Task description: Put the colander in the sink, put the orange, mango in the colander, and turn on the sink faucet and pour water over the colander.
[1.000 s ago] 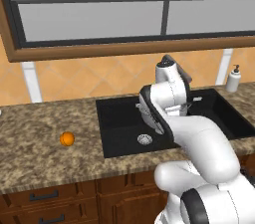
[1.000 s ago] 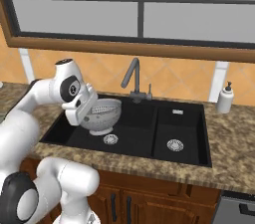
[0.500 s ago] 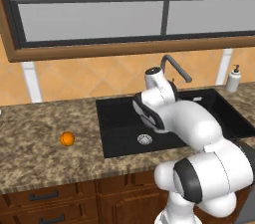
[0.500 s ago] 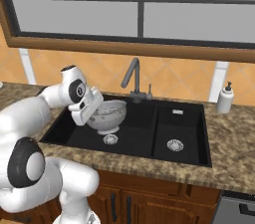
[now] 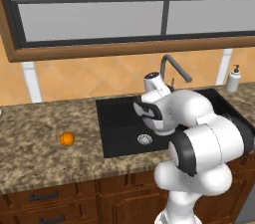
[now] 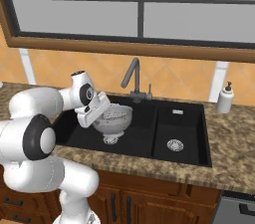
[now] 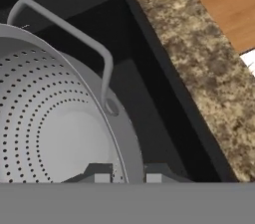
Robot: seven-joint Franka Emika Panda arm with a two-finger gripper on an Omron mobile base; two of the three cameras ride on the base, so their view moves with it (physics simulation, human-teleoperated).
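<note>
The claw [image 7: 127, 177] was pinched on the rim of the colander [image 6: 113, 119], one finger inside the bowl and one outside. The colander sat tilted in the left basin of the sink [image 6: 184, 123], over that basin's round drain; whether it touched the floor of the basin could not be told. In the hand view the colander's wire handle [image 7: 79, 39] arched up from the rim beside the claw. The sink faucet [image 6: 133, 79] stood just behind the colander, on the back edge of the sink. The orange [image 5: 66, 139] lay on the counter [image 5: 35, 148], well to the left of the sink. A white soap dispenser [image 6: 225, 98] stood at the sink's far right corner.
</note>
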